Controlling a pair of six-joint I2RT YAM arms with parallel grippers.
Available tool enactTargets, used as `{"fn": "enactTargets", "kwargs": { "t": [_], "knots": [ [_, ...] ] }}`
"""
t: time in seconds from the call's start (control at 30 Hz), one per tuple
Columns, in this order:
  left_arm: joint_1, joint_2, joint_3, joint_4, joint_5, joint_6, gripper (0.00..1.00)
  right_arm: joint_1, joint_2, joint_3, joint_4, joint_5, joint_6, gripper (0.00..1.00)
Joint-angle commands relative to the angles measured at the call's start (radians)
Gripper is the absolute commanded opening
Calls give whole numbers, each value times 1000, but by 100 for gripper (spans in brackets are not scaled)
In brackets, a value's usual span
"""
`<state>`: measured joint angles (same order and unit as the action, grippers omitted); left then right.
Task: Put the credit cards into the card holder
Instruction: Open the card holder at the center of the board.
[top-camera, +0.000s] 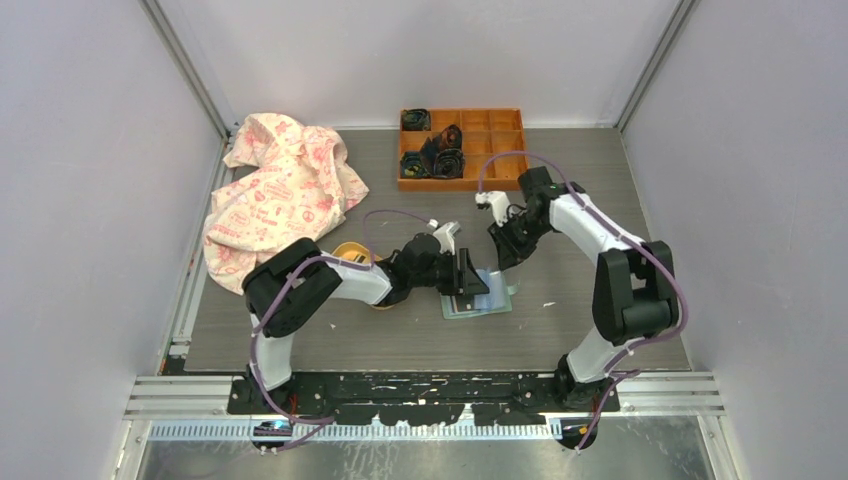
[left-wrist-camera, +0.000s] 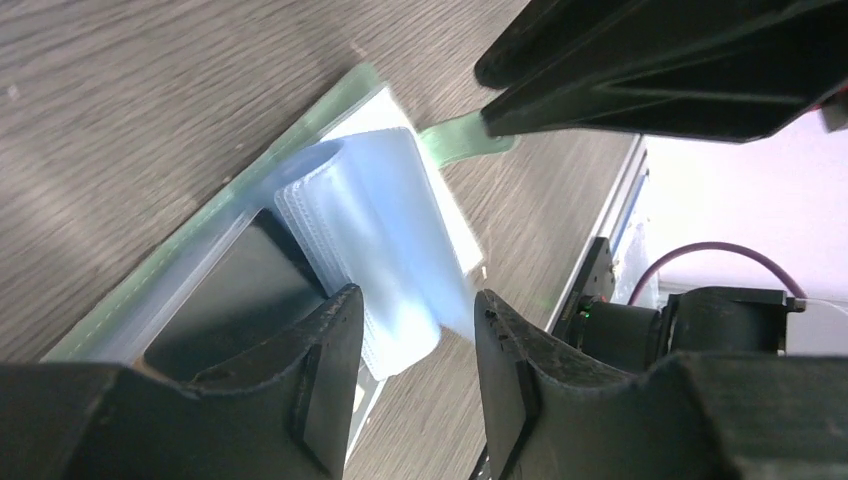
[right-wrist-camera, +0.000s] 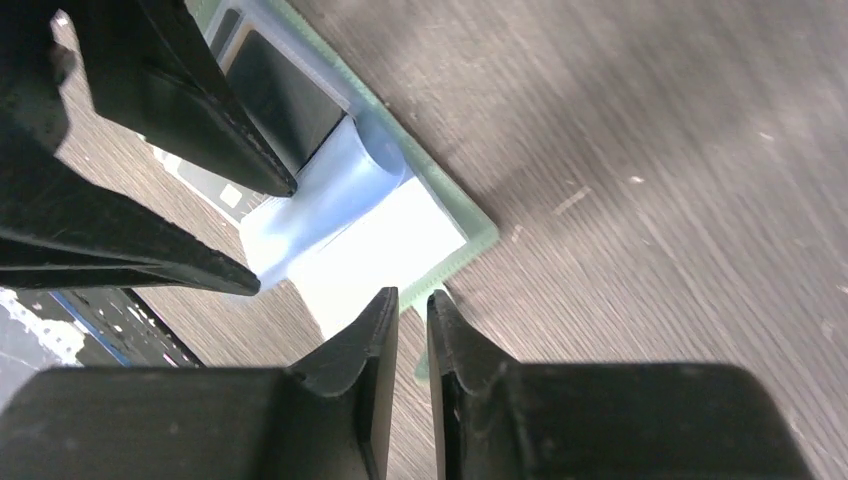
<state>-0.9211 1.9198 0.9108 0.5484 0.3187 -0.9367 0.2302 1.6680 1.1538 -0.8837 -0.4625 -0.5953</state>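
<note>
Left hand: fingers part-way apart, astride the curled clear sleeve; I cannot tell whether they press it.
Right hand: only a slit between the fingers, at the mint tab; grip unclear.
Card holder: one, open on the table between both hands.
Credit cards: one dark card sleeved; a second card mostly hidden beneath the left hand.
Orange tray: one, at the far edge.
Cloth: one.
Yellow dish: one, largely behind the left arm.
</note>
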Motion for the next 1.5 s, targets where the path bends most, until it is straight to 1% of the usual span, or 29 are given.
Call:
{"fn": "enactTargets", "kwargs": {
  "t": [0.0,0.33,0.57,0.77,0.93,1.03,1.13,1.2,1.27,1.37,1.47],
  "knots": [
    [-1,28,61,158,50,-2,46,-59,-116,23,34,-78,43,24],
    [-4,137,125,264,97,-28,49,-132,-171,12,48,-197,76,24],
    [-10,238,206,376,127,-58,50,-190,-217,3,25,-386,50,25],
    [-16,328,302,456,142,-110,50,-207,-278,-25,-6,-528,-55,25],
    [-18,348,376,480,141,-125,52,-214,-316,-35,-43,-589,-140,25],
    [-3,283,347,462,99,-76,54,-216,-327,-8,-178,-656,-312,25],
    [41,145,237,386,35,1,54,-217,-342,16,-400,-714,-567,28],
    [79,11,155,331,-9,56,54,-216,-350,10,-481,-734,-690,31],
    [103,-111,80,236,-46,127,54,-217,-356,-4,-494,-740,-731,33],
    [110,-289,-1,55,-122,265,53,-217,-343,-19,-480,-734,-736,33],
    [109,-424,-62,-140,-203,336,51,-216,-318,-25,-480,-716,-743,33]
  ]
}}
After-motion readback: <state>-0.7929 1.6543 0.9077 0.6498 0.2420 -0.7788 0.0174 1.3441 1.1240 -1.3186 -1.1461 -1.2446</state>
